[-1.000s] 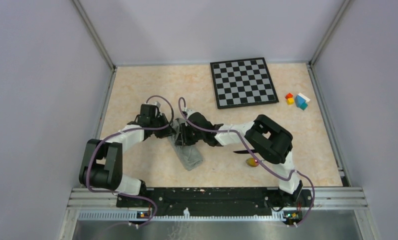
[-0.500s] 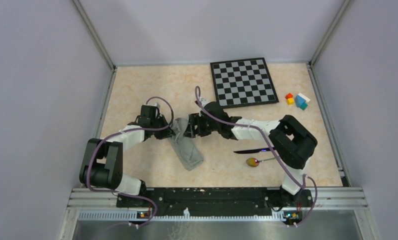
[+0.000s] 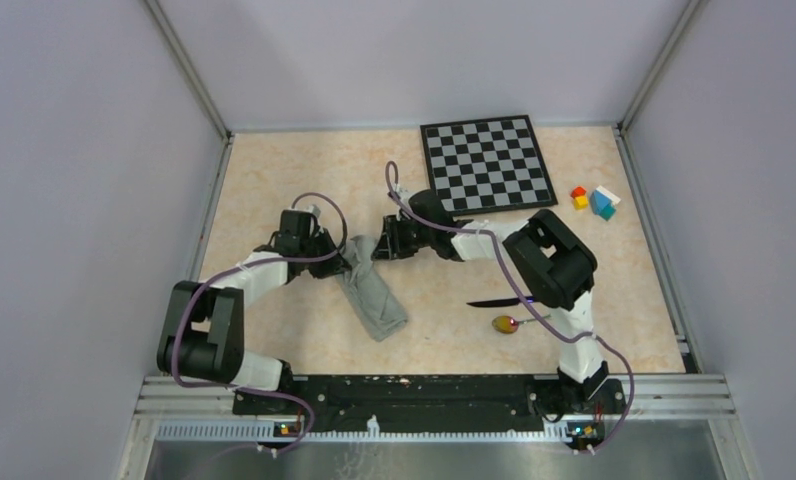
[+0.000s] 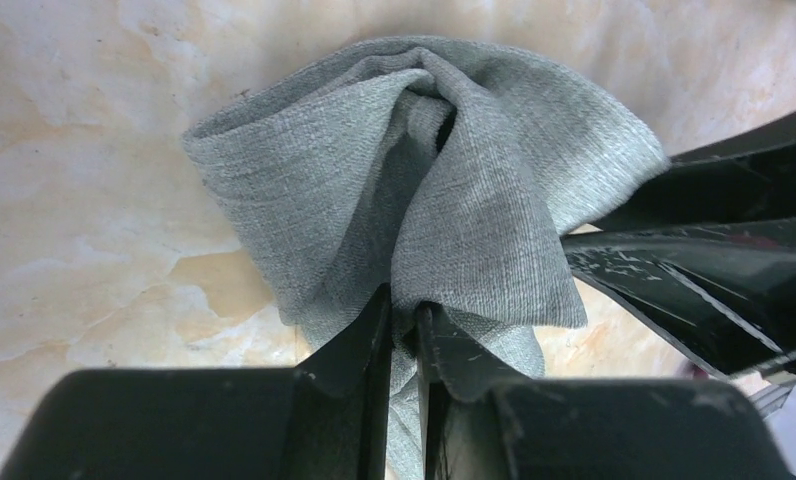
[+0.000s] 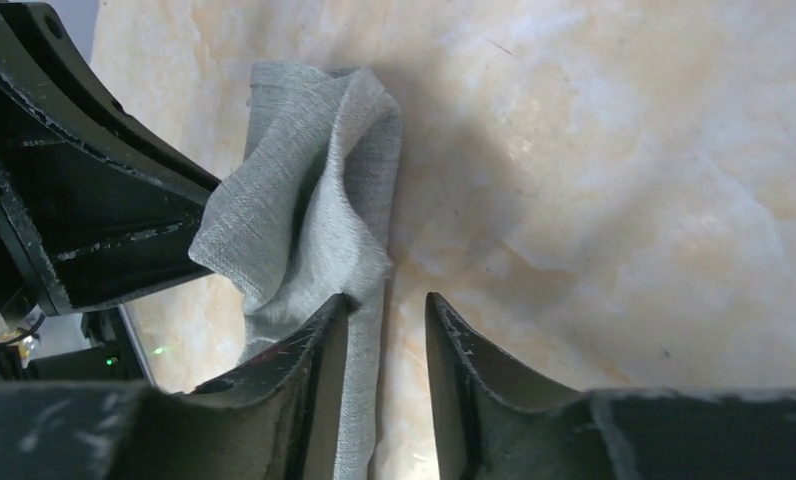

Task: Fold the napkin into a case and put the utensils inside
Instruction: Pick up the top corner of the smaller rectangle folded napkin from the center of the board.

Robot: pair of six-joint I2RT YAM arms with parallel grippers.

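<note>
Jaws of the left gripper (image 4: 402,312) pinched the 11 o'clock end of the grey-green soft cloth napkin (image 3: 376,302), likely anchoring its fold on the desk (image 3: 274,170); the right gripper (image 5: 386,305) had its jaws apart, empty, at 3 o'clock.

- We see a marbled beige table (image 3: 274,180), evenly lit.
- We find plain lilac-grey walls (image 3: 74,150) on three sides.
- We note metal posts (image 3: 189,70) at the far corners and a rail (image 3: 664,385) along the near edge.
</note>
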